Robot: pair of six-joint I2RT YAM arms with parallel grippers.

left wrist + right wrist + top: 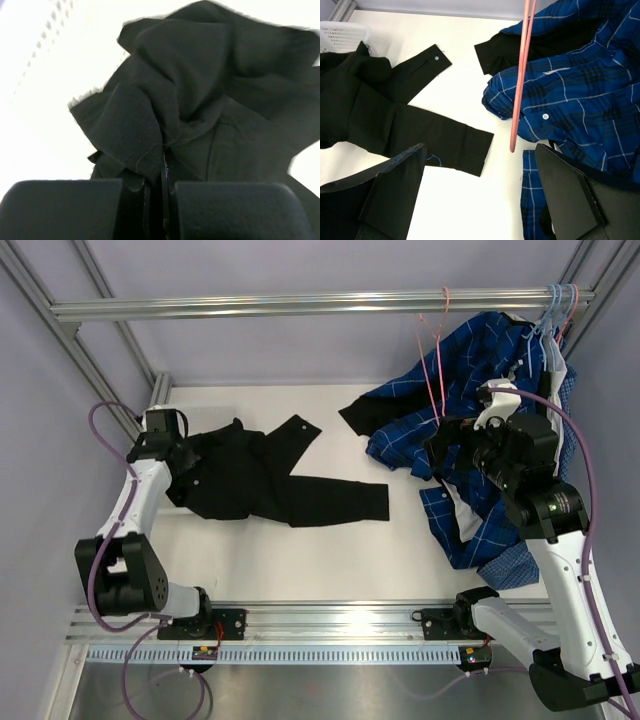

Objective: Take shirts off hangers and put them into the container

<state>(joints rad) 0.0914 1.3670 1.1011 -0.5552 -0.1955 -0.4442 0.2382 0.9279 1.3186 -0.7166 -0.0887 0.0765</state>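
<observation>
A black shirt (260, 480) lies spread on the left of the table, one sleeve reaching toward the middle. My left gripper (175, 455) is shut on a bunched fold of it; the left wrist view shows the black cloth (200, 100) pinched between the jaws (162, 175). The container's white lattice wall (50, 30) is close beside it, also seen as a corner of the container (342, 35) by the black shirt (395, 115). A blue plaid shirt (470, 400) hangs off the rail at the right. A pink hanger (522, 75) dangles in front of it. My right gripper (479, 150) stands open and empty by the hanger.
A light blue hanger (555, 305) hooks on the top rail (300, 305) at the far right, next to the pink hanger (432, 360). A second black piece of cloth (495, 52) sticks out from under the plaid shirt (575, 90). Frame posts stand at the back corners.
</observation>
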